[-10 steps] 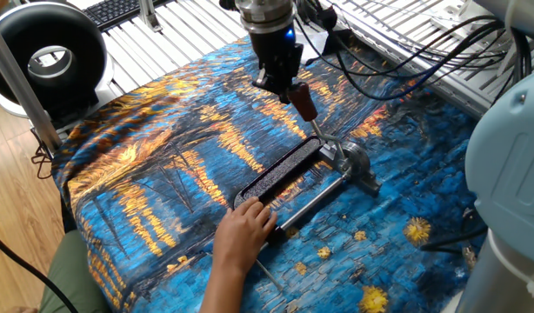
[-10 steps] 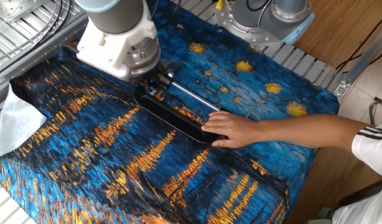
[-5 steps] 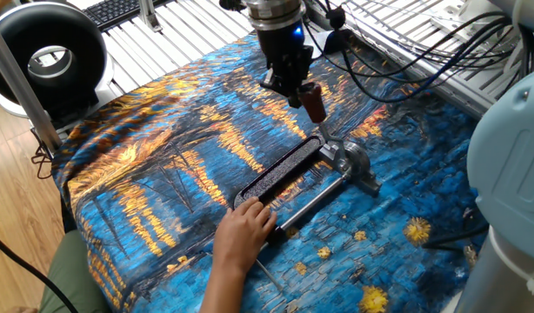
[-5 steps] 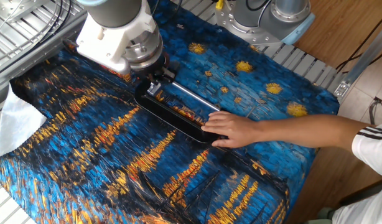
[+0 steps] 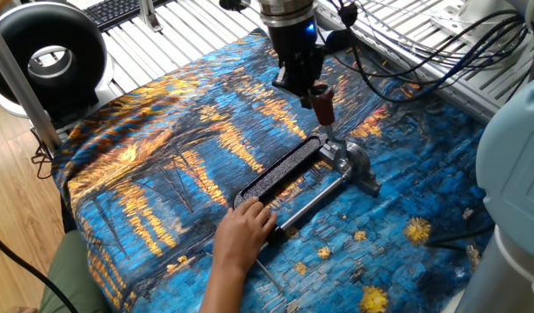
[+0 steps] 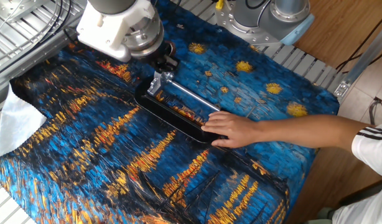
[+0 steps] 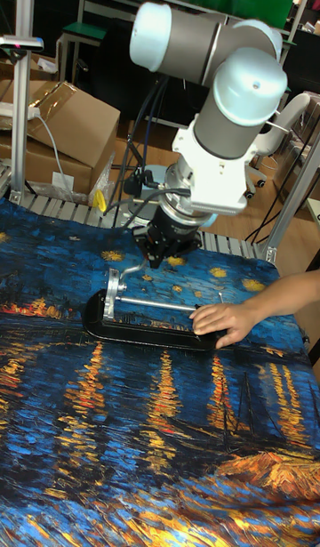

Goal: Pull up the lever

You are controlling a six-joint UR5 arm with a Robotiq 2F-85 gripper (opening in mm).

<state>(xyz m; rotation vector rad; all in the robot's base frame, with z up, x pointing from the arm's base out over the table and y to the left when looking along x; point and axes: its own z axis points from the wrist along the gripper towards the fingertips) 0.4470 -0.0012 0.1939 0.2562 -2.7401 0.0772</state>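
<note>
The robot's hand [image 5: 312, 87] is closed on the reddish-brown knob of the lever [image 5: 323, 106], which stands steeply tilted above the metal head of the black clamp tool [image 5: 280, 178]. The clamp lies on the painted blue and orange cloth [image 5: 163, 148] covering the bench. A person's hand [image 5: 243, 228] presses down on the clamp's far end, opposite the lever, steadying it. In the tall fixed view the slim silver arm curves down from the robot's hand to the clamp head. The lifting step looks well under way, perhaps near its end. Next, the knob likely needs drawing a little further along its arc until the lever stops, without dragging the clamp.
</note>
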